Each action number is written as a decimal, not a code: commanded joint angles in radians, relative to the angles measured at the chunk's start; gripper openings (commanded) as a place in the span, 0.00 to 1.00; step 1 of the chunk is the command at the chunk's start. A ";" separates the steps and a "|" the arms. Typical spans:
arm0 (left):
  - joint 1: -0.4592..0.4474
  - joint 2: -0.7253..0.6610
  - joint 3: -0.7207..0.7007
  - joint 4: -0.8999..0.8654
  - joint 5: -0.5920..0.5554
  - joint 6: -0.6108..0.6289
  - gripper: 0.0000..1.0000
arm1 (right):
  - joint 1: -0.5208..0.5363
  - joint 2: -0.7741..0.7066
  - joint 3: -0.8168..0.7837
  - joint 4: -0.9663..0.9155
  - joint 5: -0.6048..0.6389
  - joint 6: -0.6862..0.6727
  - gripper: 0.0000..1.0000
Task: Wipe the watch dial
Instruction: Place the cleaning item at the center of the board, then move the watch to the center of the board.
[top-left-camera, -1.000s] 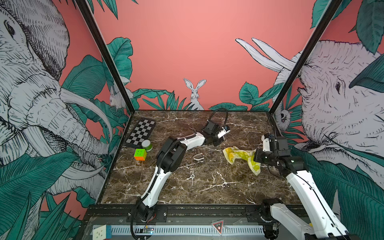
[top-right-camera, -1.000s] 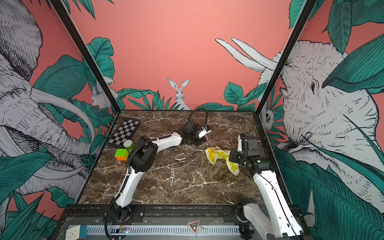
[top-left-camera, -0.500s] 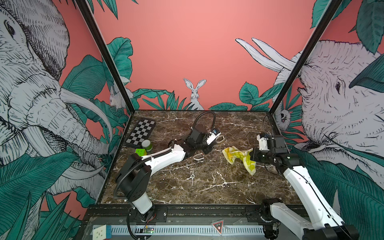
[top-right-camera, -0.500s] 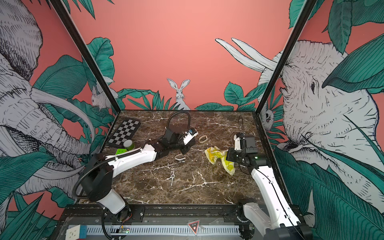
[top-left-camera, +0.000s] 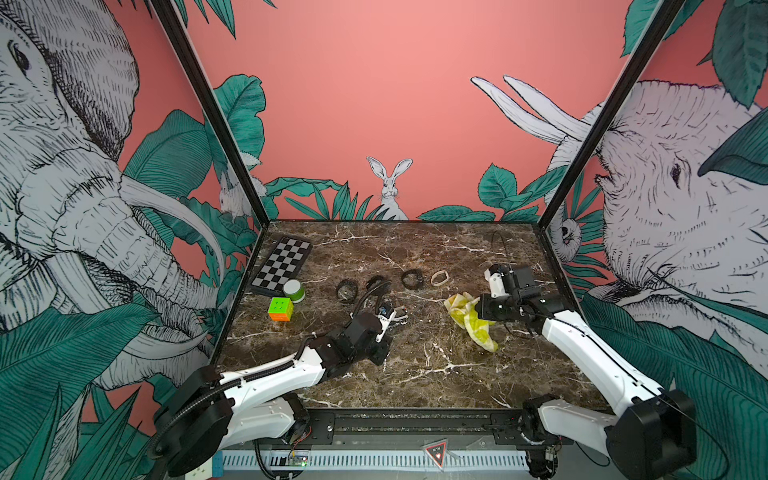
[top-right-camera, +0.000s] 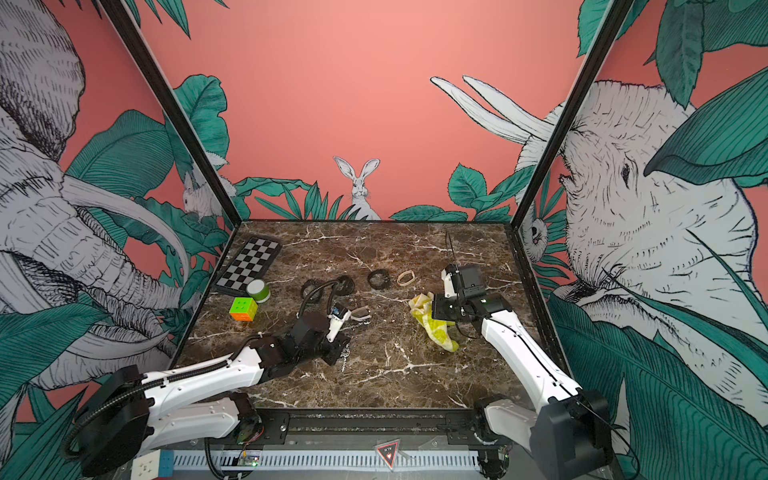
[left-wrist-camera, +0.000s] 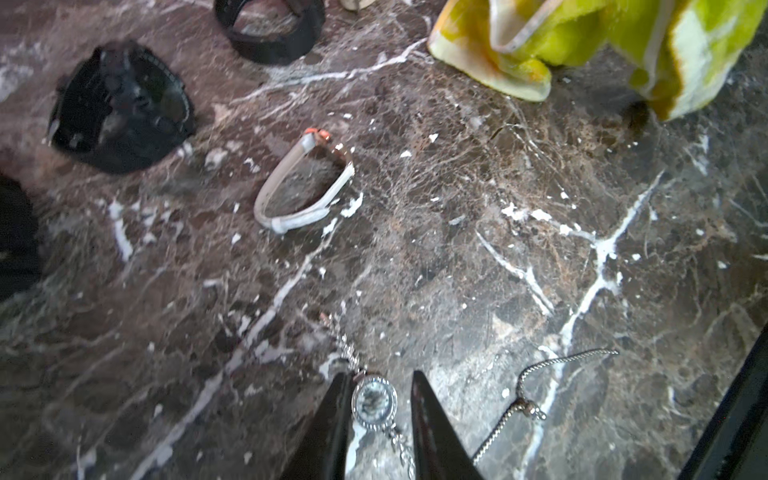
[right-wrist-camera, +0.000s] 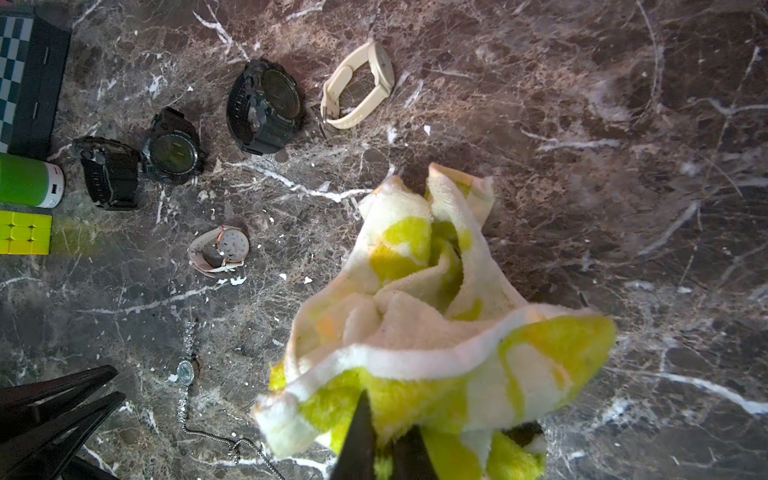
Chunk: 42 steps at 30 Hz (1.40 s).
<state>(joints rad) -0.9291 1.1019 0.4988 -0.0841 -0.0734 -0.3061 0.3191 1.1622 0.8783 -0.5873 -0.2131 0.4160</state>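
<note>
Left of the yellow-and-white cloth (top-left-camera: 471, 322), and a little nearer the viewer than it, the small silver chain watch (left-wrist-camera: 374, 405) lies dial-up on the marble table (top-left-camera: 436, 374). The left arm (top-left-camera: 270, 378) stretches low toward the cloth, forearm almost level and wrist bent down. The left gripper (left-wrist-camera: 379, 376) points at the watch with its fingers (left-wrist-camera: 332, 419) parted on either side of the dial (both are above the watch, a sliver of marble shows beside one), not clamped.

The right arm (top-left-camera: 582, 349) slants up to the cloth's right edge. The right gripper (right-wrist-camera: 386, 415) slants down there, fingertips pinching a fold of cloth, and the rest of the cloth droops onto the marble.

Behind the cloth lies a cream watch (right-wrist-camera: 357, 87), with a black watch (right-wrist-camera: 266, 106) just beside it. The lettering on the black watch's bezel is too small to read.
</note>
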 joint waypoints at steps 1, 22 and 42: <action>-0.005 -0.040 -0.023 -0.095 -0.040 -0.147 0.29 | 0.023 -0.011 0.049 0.011 0.066 0.012 0.29; 0.008 0.248 0.145 -0.124 0.004 -0.122 0.30 | 0.039 -0.150 0.046 -0.093 0.165 0.002 0.45; 0.087 0.385 0.224 -0.152 0.107 -0.060 0.29 | 0.038 -0.137 0.029 -0.052 0.188 -0.009 0.46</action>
<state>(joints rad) -0.8482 1.4754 0.6941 -0.2169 0.0093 -0.3813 0.3538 1.0496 0.9291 -0.6502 -0.0509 0.4122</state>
